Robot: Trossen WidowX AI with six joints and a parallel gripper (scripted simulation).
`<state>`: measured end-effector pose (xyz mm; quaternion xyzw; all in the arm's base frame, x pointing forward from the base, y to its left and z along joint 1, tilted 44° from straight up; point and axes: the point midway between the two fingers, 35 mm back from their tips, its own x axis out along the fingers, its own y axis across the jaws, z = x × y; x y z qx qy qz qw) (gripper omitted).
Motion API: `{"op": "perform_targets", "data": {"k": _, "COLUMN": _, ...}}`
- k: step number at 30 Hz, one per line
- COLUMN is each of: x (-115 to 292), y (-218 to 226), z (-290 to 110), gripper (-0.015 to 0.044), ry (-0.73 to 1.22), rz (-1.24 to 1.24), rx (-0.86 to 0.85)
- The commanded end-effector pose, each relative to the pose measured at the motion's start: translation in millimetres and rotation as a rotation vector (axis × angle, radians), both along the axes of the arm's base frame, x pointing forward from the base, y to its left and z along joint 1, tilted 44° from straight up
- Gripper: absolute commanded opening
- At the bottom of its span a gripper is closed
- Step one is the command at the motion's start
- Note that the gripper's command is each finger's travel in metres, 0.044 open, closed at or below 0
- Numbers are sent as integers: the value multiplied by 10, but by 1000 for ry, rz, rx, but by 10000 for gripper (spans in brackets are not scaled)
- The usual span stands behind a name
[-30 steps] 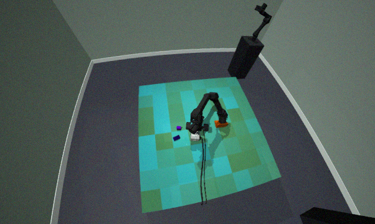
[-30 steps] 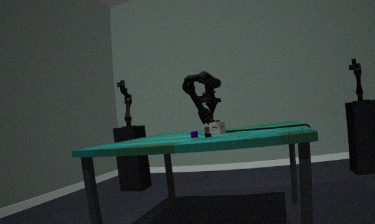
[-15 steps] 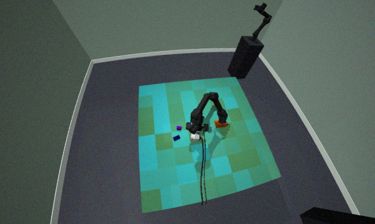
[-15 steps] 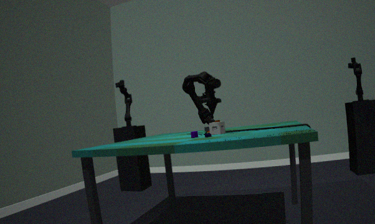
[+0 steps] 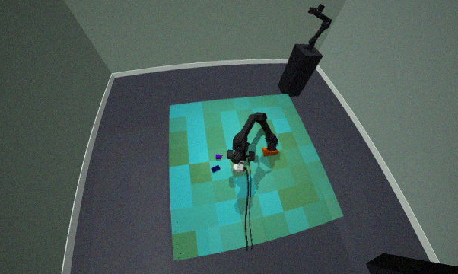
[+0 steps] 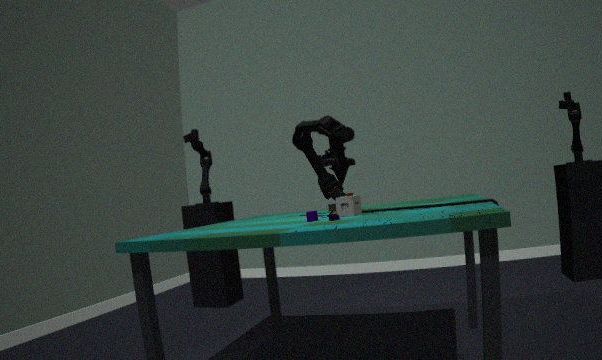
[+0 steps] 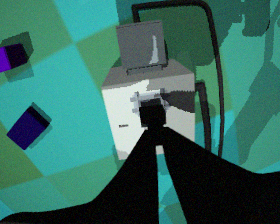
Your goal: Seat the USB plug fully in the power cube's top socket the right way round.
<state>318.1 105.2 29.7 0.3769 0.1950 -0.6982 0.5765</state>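
Observation:
The white power cube [image 5: 238, 167] [image 6: 349, 206] [image 7: 113, 107] stands on the table. My gripper [image 7: 156, 135] is shut on the USB plug, whose small black body [image 7: 152, 114] shows at the fingertips, over the cube's top. Silvery metal [image 7: 149, 94] shows just beyond the black body; whether it is the plug's shell or the socket's rim I cannot tell. The fingers hide much of the top's near part. How deep the plug sits and which way round it faces cannot be made out. In the top and exterior views the arm hides the plug.
A grey block [image 7: 141, 45] sits against the cube's far side, with a black cable [image 7: 220, 75] looping from it. A second cable [image 7: 205, 112] runs beside the cube. A purple block [image 5: 218, 156] [image 6: 312, 216] [image 7: 0, 61] and a dark blue block [image 5: 215, 168] [image 6: 334, 217] [image 7: 28, 131] lie nearby.

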Motion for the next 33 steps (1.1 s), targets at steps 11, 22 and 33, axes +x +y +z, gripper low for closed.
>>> {"op": "perform_targets", "data": {"k": 11, "x": -9, "y": -3, "z": -14, "gripper": 0, "ry": 2, "rz": 4, "rx": 14}}
{"op": "perform_targets", "data": {"k": 22, "x": -10, "y": -7, "z": -29, "gripper": 0, "ry": 1, "rz": 6, "rx": 21}}
{"op": "perform_targets", "data": {"k": 33, "x": -10, "y": -11, "z": -43, "gripper": 0, "ry": 1, "rz": 9, "rx": 28}}
